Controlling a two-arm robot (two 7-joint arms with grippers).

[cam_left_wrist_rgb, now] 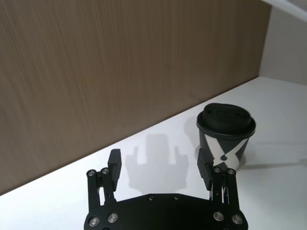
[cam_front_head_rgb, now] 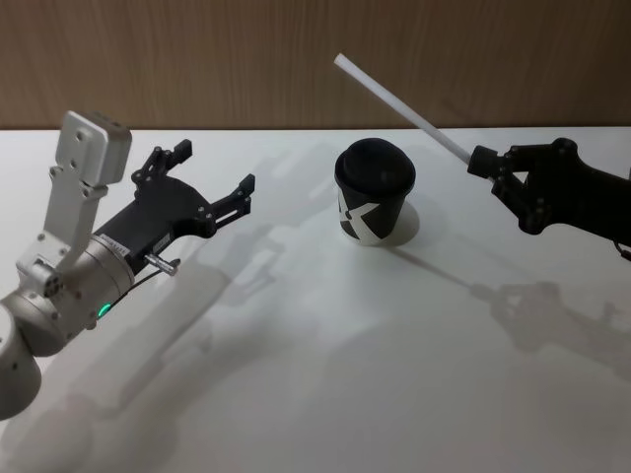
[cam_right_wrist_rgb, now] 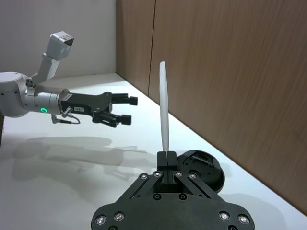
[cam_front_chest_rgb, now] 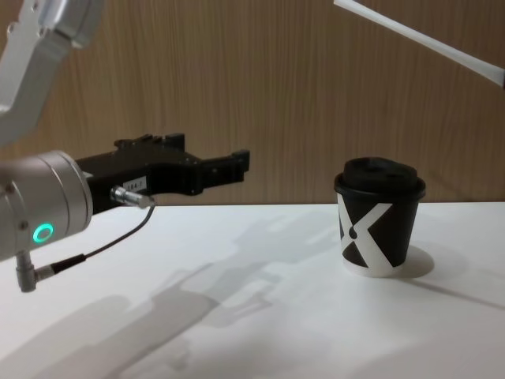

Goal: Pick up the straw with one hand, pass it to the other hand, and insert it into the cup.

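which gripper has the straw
The right gripper, all black, shut on the lower end of the straw. The left gripper, with the silver wrist, is open and empty.

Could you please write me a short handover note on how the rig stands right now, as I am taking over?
Right hand: shut on one end of the straw, held in the air; the straw slants up toward the robot's left.
Left hand: open, empty, above the table, left of the cup.
Cup: upright on the table, black lid on.
Done: straw picked up.
Left: pass it to the left hand, then insert it into the cup.
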